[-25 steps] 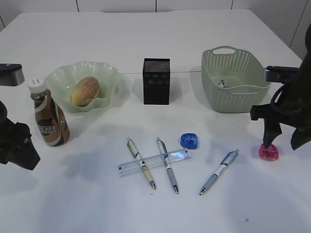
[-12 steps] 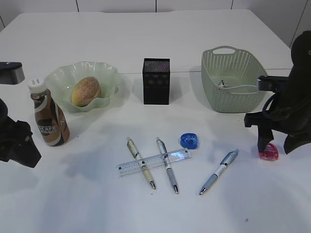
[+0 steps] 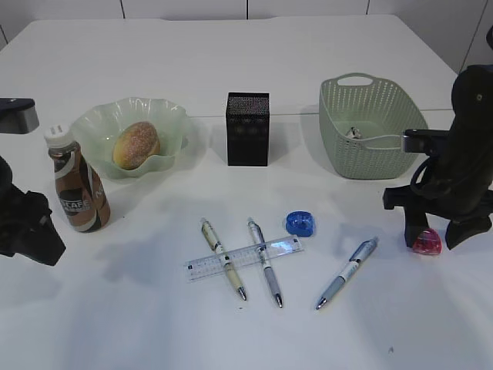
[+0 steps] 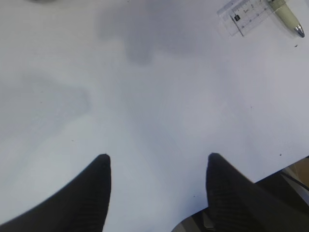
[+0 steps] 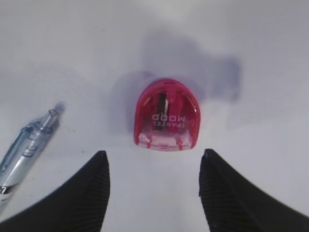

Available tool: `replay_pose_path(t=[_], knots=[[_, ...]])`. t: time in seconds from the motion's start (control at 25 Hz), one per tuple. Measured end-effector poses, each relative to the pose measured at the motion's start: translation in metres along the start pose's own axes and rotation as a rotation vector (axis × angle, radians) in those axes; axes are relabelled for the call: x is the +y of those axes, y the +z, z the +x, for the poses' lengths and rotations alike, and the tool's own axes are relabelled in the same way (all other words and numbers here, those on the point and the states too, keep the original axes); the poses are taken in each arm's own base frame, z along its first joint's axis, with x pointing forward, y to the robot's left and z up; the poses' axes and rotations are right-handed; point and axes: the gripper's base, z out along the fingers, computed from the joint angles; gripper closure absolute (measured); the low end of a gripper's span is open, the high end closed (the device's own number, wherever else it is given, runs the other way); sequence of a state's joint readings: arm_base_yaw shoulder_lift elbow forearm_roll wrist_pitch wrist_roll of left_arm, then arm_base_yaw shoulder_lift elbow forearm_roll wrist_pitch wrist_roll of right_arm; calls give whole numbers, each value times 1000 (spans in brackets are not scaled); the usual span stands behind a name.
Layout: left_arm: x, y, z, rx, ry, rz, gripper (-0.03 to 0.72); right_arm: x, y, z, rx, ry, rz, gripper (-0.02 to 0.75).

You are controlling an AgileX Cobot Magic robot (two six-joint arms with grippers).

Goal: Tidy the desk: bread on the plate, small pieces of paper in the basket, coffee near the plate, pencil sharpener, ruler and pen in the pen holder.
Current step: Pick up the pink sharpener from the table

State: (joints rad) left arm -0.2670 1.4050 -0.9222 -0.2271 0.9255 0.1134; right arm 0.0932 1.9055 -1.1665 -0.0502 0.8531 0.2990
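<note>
A red pencil sharpener [image 3: 427, 243] [image 5: 167, 115] lies on the table at the right. My right gripper [image 3: 439, 239] [image 5: 153, 162] hangs open just above it, fingers either side. A blue sharpener [image 3: 300, 223], a clear ruler [image 3: 243, 257] [image 4: 246, 15] under two pens [image 3: 223, 258] [image 3: 264, 262] and a blue-grey pen [image 3: 347, 272] [image 5: 24, 145] lie in front. Bread [image 3: 136, 144] sits in the green plate [image 3: 100, 123]. The coffee bottle [image 3: 78, 185] stands beside it. The black pen holder [image 3: 247, 129] stands in the middle. My left gripper [image 3: 31, 239] [image 4: 157, 162] is open and empty.
A green woven basket [image 3: 370, 127] stands at the back right with a small scrap [image 3: 353, 132] inside. The table's near edge shows at the bottom right of the left wrist view [image 4: 289, 164].
My right gripper has come down and shifted slightly left over the red sharpener. The left arm has barely moved.
</note>
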Motion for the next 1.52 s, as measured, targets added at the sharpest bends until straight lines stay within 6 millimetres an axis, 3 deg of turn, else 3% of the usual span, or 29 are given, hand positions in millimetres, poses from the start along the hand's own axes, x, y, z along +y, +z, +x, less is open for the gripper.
replay_pose_path(t=[0.52,1.52], knots=[[0,0,0,0,0,0,251,-11,4,-4,-7,33,4,276],[0,0,0,-4,0,0,252,-8,18,-9,-17,29,-23,276]])
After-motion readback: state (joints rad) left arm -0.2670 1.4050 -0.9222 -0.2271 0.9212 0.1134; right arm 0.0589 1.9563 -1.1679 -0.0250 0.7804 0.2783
